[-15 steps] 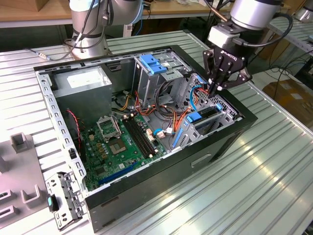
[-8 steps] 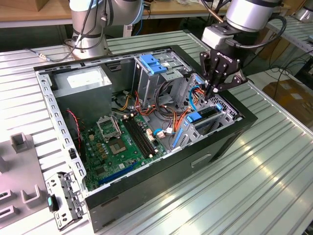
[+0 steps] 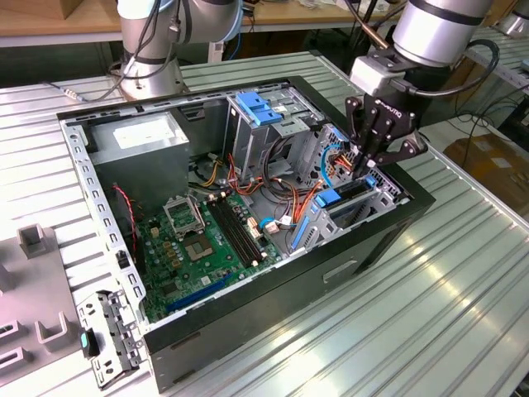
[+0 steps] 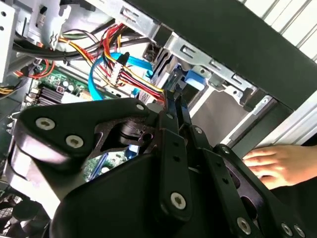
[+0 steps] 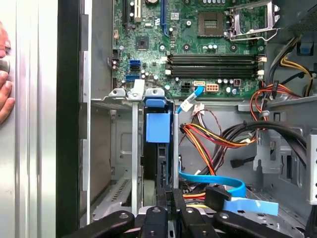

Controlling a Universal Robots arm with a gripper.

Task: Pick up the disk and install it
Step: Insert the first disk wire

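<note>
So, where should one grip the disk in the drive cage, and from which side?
Probably the narrow, blue-railed exposed edge of the disk, pinched across its thickness, coming straight in through the open side of the case. It stands on edge between cage walls, so its broad faces are covered.

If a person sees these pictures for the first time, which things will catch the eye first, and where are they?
The open computer case lies on its side on the ribbed table, its green motherboard exposed. At the exterior view's right, the black gripper hangs over the drive cage, where the disk with blue rails sits on edge in a slot. A person's hand rests beside the case.
</note>
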